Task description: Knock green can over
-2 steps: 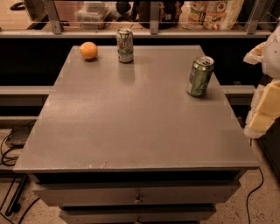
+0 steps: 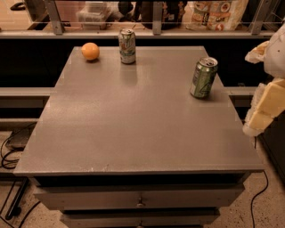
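The green can (image 2: 204, 78) stands upright near the right edge of the grey table (image 2: 133, 129), with an olive-green body and a silver top with a pull tab. My gripper (image 2: 262, 111), pale yellow and padded, hangs off the table's right side. It is in front of and to the right of the can, about a can's height away and not touching it.
A white-and-silver can (image 2: 127, 46) stands at the back middle of the table, and an orange (image 2: 90, 51) lies to its left. A railing and a shelf with packaged goods (image 2: 213, 13) run behind the table. Drawers (image 2: 140, 202) are under the tabletop and cables (image 2: 9, 156) lie on the floor at left.
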Available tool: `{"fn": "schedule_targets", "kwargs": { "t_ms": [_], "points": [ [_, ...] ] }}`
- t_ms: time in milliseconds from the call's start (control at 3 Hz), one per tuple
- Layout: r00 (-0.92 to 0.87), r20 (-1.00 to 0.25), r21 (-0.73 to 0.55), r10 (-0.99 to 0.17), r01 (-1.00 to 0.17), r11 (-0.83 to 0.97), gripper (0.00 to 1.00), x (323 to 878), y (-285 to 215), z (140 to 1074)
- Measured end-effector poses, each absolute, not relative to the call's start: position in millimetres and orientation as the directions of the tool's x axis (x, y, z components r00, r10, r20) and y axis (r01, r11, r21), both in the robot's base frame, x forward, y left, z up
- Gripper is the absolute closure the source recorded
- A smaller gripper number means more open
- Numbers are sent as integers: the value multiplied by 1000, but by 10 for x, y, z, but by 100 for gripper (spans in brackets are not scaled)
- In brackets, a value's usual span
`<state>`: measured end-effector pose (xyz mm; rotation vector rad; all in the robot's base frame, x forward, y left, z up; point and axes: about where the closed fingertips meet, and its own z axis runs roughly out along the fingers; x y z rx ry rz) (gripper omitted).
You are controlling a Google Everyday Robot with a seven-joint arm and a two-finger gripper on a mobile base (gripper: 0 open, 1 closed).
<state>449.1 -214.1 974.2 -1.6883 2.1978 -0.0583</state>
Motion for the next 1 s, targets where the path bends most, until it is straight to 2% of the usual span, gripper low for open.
{"fn": "schedule_targets", "kwargs": {
  "t_ms": [333,1000],
  "points": [
    [-207,-337,-266,-918,-915,304,0,4673,-2138,9653],
    [-199,-476,-313,-857,-872,376,0,5371,-2106,9574]
  ]
}}
